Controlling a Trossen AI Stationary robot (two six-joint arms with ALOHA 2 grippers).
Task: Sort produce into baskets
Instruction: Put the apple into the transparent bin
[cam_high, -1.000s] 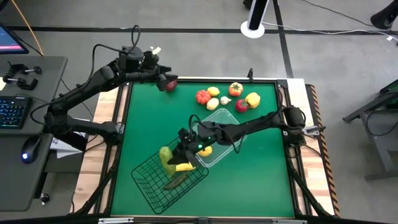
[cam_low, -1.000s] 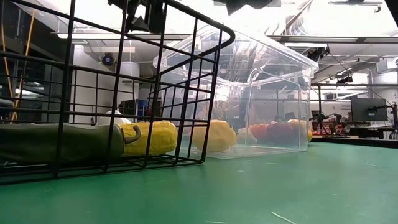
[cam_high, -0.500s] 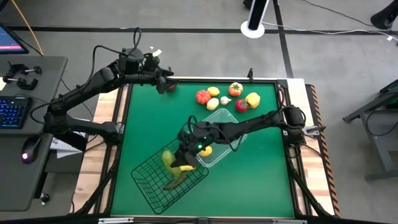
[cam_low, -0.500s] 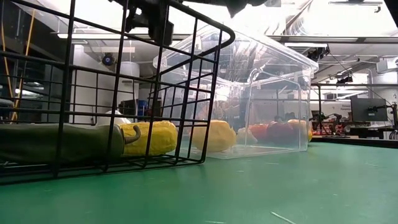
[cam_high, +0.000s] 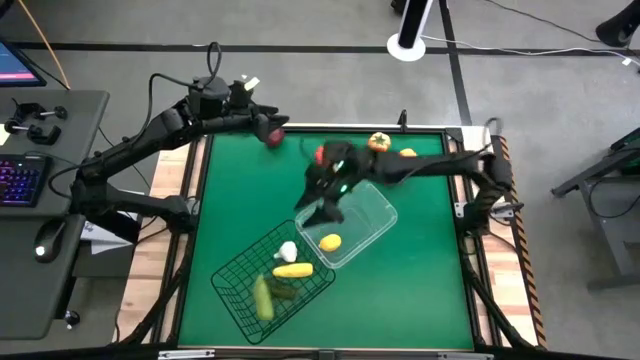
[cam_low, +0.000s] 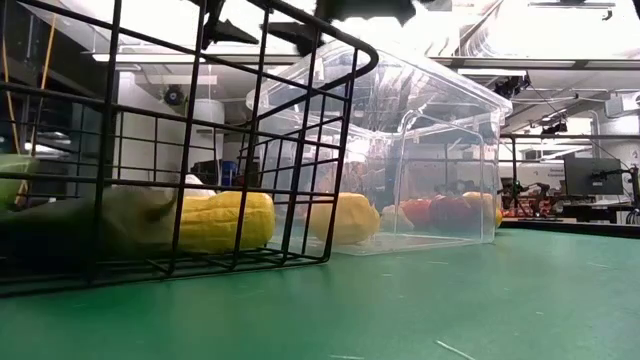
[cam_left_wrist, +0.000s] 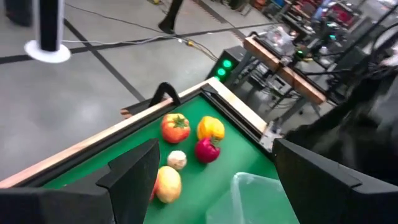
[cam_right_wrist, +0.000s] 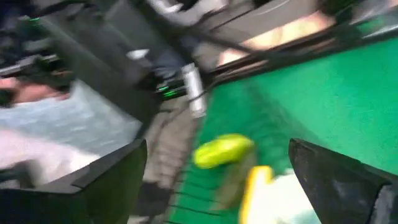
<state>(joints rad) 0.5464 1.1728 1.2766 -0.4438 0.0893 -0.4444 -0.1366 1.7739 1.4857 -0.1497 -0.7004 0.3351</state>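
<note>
A black wire basket (cam_high: 270, 282) stands near the table's front and holds a yellow corn cob (cam_high: 292, 270), a white piece (cam_high: 288, 250) and a green piece (cam_high: 262, 296). The clear basket (cam_high: 362, 212) beside it holds one yellow piece (cam_high: 329, 241). Loose produce (cam_left_wrist: 175, 127) lies along the far edge. My right gripper (cam_high: 318, 208) hangs open above the clear basket's left end, with nothing between its fingers (cam_right_wrist: 112, 180). My left gripper (cam_high: 268, 128) is open over the far left corner. A dark red piece (cam_high: 272, 139) shows by its tip; whether they touch I cannot tell.
My right arm (cam_high: 420, 172) reaches across the loose produce from the right and hides part of it. Bare green mat (cam_high: 420, 290) lies to the right of the baskets and near the front edge. A desk with a keyboard (cam_high: 20, 180) stands left of the table.
My right gripper has left the green piece in the wire basket and swung toward the far edge, to above the clear basket. The green piece now lies at the basket's near end, and the corn cob has shifted slightly.
</note>
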